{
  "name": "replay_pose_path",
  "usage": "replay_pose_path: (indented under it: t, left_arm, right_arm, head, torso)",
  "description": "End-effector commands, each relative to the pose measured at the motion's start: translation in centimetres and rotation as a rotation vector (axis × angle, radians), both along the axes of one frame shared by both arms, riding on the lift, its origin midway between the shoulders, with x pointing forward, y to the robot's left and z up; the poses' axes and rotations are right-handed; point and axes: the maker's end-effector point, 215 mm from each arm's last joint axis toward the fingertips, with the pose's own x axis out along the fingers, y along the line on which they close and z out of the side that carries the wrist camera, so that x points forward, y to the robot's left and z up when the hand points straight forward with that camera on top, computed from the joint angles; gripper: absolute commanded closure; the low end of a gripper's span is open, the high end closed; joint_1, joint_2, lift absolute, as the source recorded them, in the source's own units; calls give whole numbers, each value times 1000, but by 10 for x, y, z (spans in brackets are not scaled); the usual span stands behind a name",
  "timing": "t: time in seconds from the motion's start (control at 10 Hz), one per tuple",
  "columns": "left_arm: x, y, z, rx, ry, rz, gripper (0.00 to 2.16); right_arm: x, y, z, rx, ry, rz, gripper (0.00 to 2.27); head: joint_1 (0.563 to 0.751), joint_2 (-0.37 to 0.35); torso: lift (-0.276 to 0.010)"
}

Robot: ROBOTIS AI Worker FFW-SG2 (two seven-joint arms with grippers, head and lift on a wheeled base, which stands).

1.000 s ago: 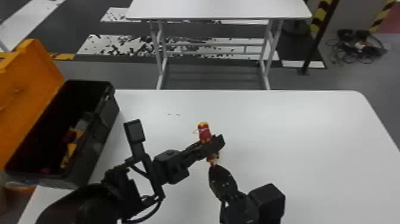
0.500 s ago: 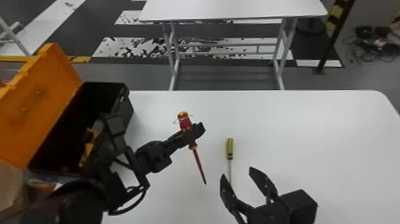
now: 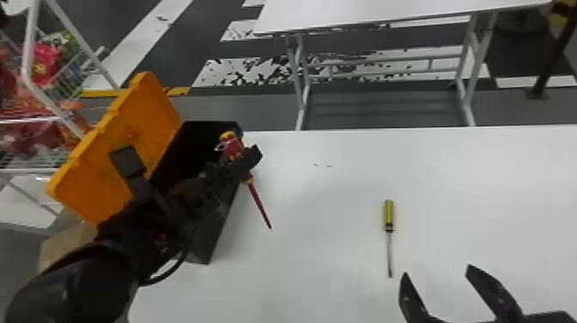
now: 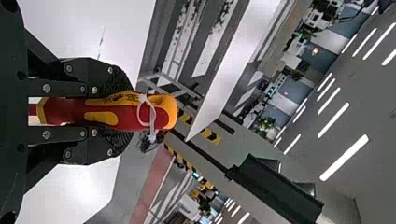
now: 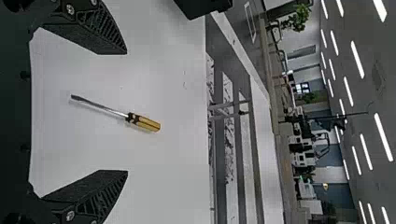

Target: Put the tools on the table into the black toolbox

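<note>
Left gripper of mine [image 3: 245, 162], one: head view, left of centre, pinching a red-and-yellow screwdriver [image 3: 232, 147] by its handle, shaft slanting down and right. Position revised: formerly mid-table and beside my other gripper, the tool now overlaps the right edge of the black toolbox [image 3: 217, 236], left half of the frame, orange lid [image 3: 150, 114] raised. Right gripper, one [image 3: 437, 271]: lower right, fingers spread; formerly brought together near the red-and-yellow tool. Yellow-handled screwdriver, one [image 3: 388, 212]: lying on the white table [image 3: 322, 240], right of centre, just beyond my spread fingertips.
</note>
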Motion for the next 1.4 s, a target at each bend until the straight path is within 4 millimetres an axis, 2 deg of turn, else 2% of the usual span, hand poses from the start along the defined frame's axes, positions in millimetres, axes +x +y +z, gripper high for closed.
replay_pose_path:
  t: [0.0,0.3,0.6,0.7,0.8,0.9,1.0,1.2,1.3]
  left_arm:
    - [-2,45,5,56,-9,81,2135]
    - [6,120,17,164,-32,232,2138]
    - [12,182,27,247,-84,382,2138]
    - [14,197,23,290,-100,423,2135]
    - [17,208,15,326,-106,456,2000]
    - [20,212,10,337,-126,475,1085]
    - [19,208,3,329,-115,470,-2]
    - [9,183,-11,326,-105,427,29]
    - [0,164,-18,317,-107,400,29]
  right_arm:
    - [-8,-15,-3,9,-21,-32,107]
    - [-17,-39,-13,29,-26,-79,107]
    - [-18,-47,-10,38,-46,-99,107]
    - [-18,-49,-9,41,-48,-102,107]
    - [-18,-49,-9,43,-49,-104,107]
    - [-18,-49,-8,43,-51,-104,107]
    - [-18,-50,-8,43,-50,-106,107]
    - [-16,-52,-7,51,-49,-119,107]
    - [-14,-52,-8,49,-42,-125,107]
  head:
    - [695,314]
    - [695,350]
    - [695,350]
    - [695,350]
    - [695,350]
    - [695,350]
    - [695,350]
    - [695,350]
    - [695,350]
  torso:
    - [-75]
    - [-75]
    - [-75]
    - [-75]
    - [-75]
    - [-75]
    - [-75]
    - [-75]
    - [-75]
